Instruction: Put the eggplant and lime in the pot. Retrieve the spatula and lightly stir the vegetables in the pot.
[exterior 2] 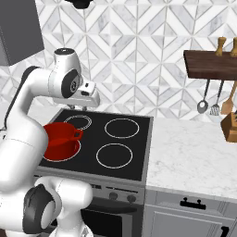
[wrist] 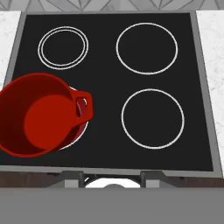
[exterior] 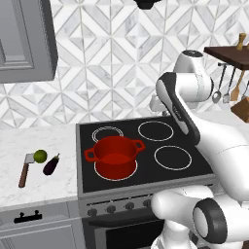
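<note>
On the stove and the counter to its left: pot empty, vegetables not yet moved.

Left base view: the eggplant [exterior: 51, 165], lime [exterior: 40, 156] and cleaver [exterior: 26, 170] lie close together on the counter [exterior: 29, 141], apart from the red pot [exterior: 115, 154]; the lime looks round and likely to roll, the eggplant firm and best pinched mid-body. Right base view: the tool [exterior 2: 77, 106] hangs over the stove's front edge, and whether it is released or clenched cannot be told. Hand view: open cooktop lies around the pot.
</note>
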